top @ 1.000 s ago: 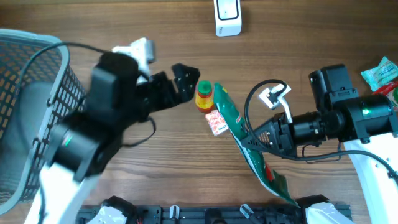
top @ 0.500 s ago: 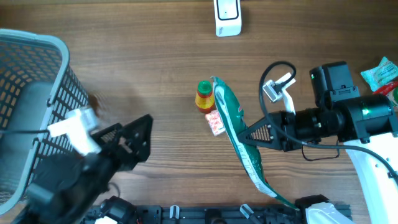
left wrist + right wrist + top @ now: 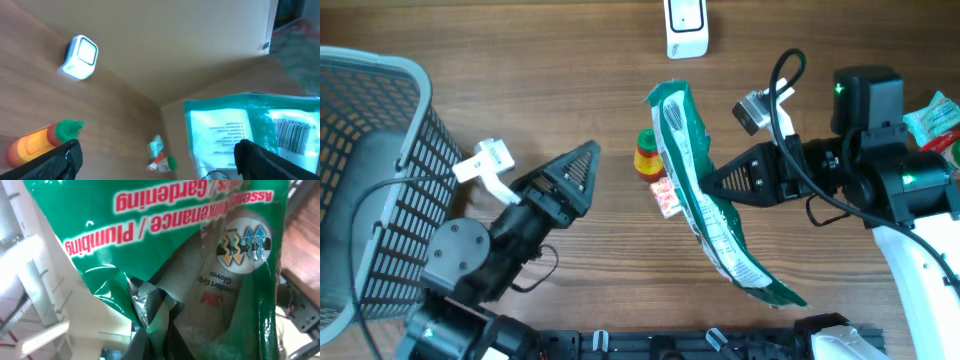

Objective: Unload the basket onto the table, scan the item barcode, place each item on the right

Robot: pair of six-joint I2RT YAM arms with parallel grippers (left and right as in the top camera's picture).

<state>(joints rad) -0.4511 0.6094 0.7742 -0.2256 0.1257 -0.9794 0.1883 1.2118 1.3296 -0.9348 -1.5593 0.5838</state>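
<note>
Swinging in from the lower left, the left arm now points toward the middle of the bench (image 3: 520,60), while the right arm has lifted the glove packet (image 3: 685,150) so its top edge sits nearer the scanner (image 3: 686,25) than half a second ago.

At the far left stands the grey mesh basket (image 3: 370,180). No item shows through its mesh, but the picture edge cuts off part of it, so I cannot tell what it holds, if anything.

Next comes the left end effector (image 3: 582,165), released with its jaws wide apart and grasping nothing. Its own camera looks across at the packet's pale back panel, where the barcode (image 3: 292,135) is plainly visible.

The yellow bottle (image 3: 648,155) with a green cap lies on the bench, with a small red-and-white sachet (image 3: 667,197) just beside it. Both are partly under the raised packet.

The packet itself hangs above the bench, tilted, running from near the scanner down toward the lower right. The right end effector (image 3: 712,187) is clenched on it about midway along. At the far right edge lie a few loose items (image 3: 932,115), not in any container.

As for progress, picking up and lifting look done. The packet and scanner are apart, so the barcode does not yet seem to face the scanner window. What appears to be left is turning the barcoded side to the scanner and bringing it close enough to read.
</note>
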